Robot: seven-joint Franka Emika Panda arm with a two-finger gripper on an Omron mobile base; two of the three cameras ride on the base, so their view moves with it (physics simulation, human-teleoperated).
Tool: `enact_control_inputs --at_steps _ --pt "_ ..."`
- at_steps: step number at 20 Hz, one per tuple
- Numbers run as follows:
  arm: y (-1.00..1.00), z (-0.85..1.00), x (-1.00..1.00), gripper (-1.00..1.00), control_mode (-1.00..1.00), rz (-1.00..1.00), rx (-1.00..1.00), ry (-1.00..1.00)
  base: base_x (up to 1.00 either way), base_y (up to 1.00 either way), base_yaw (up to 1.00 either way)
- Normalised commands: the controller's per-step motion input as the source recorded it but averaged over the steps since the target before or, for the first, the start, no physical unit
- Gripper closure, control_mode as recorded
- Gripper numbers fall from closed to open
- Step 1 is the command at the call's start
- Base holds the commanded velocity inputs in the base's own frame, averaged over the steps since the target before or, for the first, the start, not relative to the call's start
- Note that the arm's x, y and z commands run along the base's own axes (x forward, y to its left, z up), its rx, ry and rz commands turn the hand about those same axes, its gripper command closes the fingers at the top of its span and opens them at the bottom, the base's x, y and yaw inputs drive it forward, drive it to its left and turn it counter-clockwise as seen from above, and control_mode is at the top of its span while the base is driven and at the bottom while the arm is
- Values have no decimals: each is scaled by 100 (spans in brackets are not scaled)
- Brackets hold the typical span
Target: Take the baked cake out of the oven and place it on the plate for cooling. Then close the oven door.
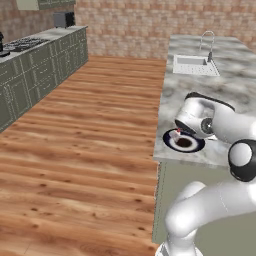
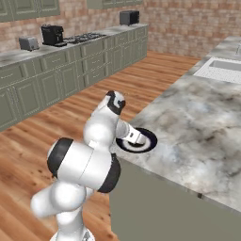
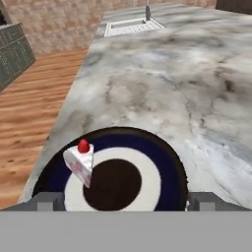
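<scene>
I have the hand (image 3: 126, 201) low over the near edge of the marbled desk (image 3: 162, 83), its two fingertips (image 3: 48, 201) spread wide to either side of the plate (image 3: 167, 157) and gripping nothing. The plate is dark-rimmed with a white ring and a dark centre; it sits flat on the desk close to the edge that faces the wood floor (image 1: 85, 150). The cake (image 3: 79, 161) is a small white slice with a pink layer and a red cherry on top; it rests on the plate's white ring, off to one side (left in the hand view), apart from both fingertips.

From the left base view, the plate (image 1: 170, 145) lies at the desk's (image 1: 200, 95) near corner with the arm's wrist directly above it, and the cake (image 1: 176, 134) shows as a pale speck by the rim. From the right base view, the plate (image 2: 147, 143) is half hidden behind the wrist, at the edge of the desk (image 2: 197, 122).

Farther along the same desk, a sink (image 1: 195, 65) with a tap is set into the surface. Across the floor stands a run of grey-green cabinets (image 2: 56, 80) carrying a hob (image 2: 87, 36), a black coffee machine (image 2: 52, 35) and a toaster (image 2: 29, 43) against a brick wall (image 1: 125, 25).
</scene>
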Motion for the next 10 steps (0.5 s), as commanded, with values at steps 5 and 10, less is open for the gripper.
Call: enact_control_inputs --at_steps 5,10 --pt "0 1 -95 -100 -100 -15 0 11 0 0 0" --pt "-3 3 -54 -100 -100 0 0 8 0 0 0"
